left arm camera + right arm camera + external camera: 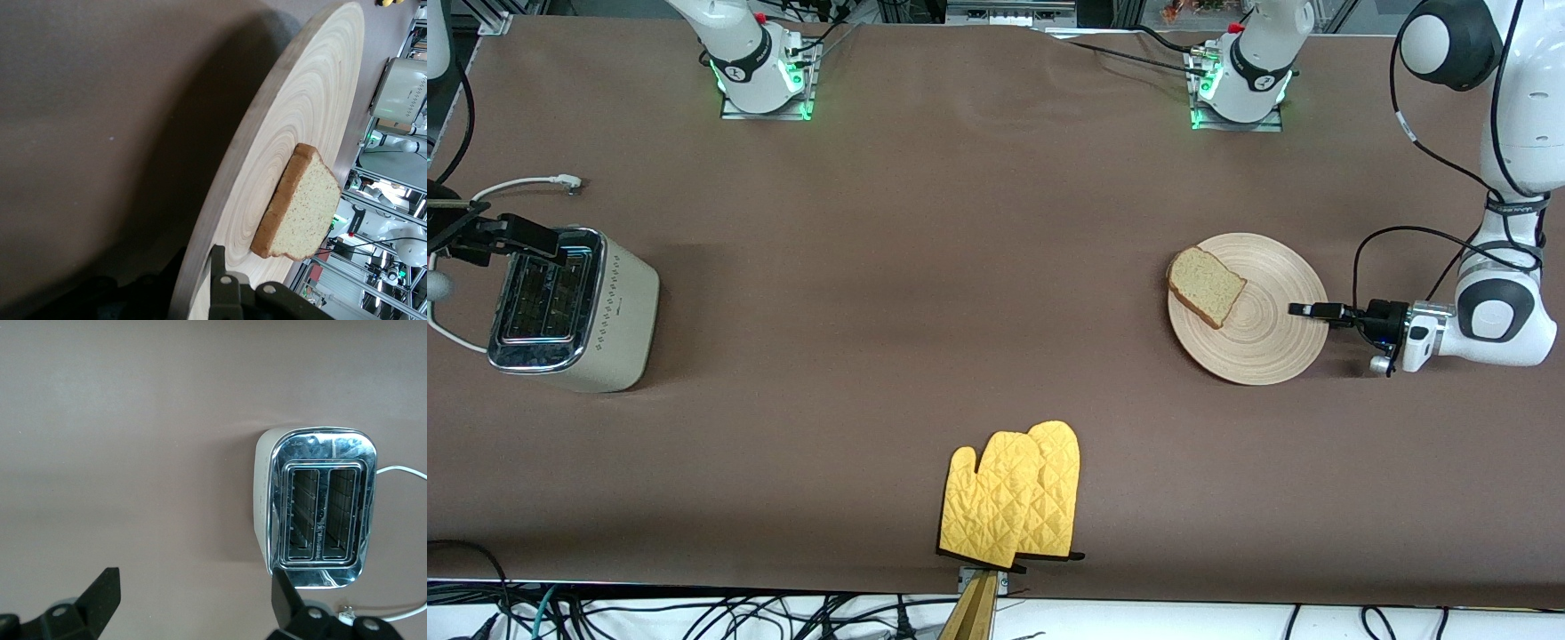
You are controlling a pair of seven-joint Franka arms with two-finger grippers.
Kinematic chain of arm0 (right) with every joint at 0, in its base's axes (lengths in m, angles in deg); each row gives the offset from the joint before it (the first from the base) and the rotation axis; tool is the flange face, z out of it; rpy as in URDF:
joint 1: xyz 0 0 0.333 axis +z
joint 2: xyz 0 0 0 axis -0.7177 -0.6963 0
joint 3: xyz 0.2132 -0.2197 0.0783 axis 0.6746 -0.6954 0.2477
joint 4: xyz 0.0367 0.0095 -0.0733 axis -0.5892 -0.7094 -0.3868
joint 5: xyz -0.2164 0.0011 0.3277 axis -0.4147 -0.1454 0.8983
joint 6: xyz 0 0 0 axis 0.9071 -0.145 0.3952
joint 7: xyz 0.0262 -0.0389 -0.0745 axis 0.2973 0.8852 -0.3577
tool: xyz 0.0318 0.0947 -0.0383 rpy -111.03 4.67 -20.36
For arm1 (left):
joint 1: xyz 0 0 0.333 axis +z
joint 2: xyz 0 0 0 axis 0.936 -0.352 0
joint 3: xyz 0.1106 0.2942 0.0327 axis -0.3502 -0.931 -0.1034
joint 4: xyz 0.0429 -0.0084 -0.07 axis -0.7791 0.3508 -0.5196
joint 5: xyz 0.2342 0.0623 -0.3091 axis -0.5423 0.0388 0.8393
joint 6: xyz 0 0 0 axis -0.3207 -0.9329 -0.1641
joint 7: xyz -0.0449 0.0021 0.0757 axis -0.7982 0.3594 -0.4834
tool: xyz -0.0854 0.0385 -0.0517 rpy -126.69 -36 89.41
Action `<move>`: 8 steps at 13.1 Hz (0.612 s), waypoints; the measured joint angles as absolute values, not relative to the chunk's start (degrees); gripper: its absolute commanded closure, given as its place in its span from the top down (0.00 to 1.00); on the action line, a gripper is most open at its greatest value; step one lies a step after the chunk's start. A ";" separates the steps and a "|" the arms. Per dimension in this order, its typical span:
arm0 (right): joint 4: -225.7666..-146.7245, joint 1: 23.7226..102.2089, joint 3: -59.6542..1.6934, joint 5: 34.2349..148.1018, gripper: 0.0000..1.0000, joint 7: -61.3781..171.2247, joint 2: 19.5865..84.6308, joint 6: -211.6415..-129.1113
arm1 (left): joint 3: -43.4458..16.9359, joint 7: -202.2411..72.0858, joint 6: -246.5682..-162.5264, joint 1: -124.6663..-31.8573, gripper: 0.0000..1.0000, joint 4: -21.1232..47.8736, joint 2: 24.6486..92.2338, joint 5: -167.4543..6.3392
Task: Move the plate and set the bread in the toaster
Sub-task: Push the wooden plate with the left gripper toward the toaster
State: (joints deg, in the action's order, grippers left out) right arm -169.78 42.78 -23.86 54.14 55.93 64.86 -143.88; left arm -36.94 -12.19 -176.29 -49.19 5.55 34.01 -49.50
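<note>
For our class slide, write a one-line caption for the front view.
Left pincer grips the plate rim, bread on it; right pincer hovers open over the toaster.

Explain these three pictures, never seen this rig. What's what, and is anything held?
Two robot arms stand at a brown table. One picture looks down from across the table; the other two come from cameras on each arm's wrist. The left end effector grips the rim of the wooden plate, which carries a bread slice that overhangs its edge. The right end effector hangs open over the toaster at the right arm's end of the table, holding nothing. Both toaster slots look empty. Yellow oven mitts lie nearest the front camera.
</note>
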 measured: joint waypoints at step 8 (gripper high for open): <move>-169.78 42.82 -23.86 54.18 1.00 55.95 64.86 -143.88 | -29.27 -7.98 -178.64 -50.68 0.00 6.54 33.05 -45.86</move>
